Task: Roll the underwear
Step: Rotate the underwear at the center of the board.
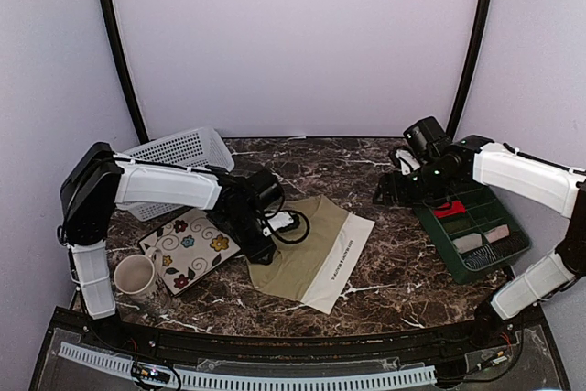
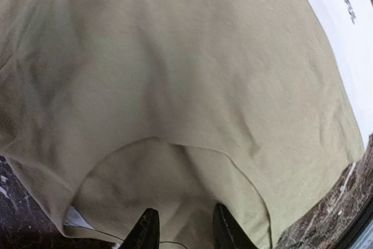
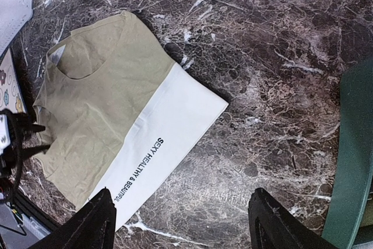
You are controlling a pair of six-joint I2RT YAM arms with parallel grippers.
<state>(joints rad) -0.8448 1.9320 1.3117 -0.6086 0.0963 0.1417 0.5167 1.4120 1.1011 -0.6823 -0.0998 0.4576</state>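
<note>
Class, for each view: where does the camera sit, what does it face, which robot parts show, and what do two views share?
Top external: above, behind the bases, facing down at the table; left arm and right arm show.
Left wrist: close over the underwear; own fingertips at bottom.
Right wrist: high, facing down at the table; own fingers at bottom.
Shared: all show the underwear.

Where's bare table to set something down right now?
Free: back centre, between the basket and the right gripper; front right, between the underwear and the green tray. Crowded: left side, with basket, flowered board, mug and left arm.
</note>
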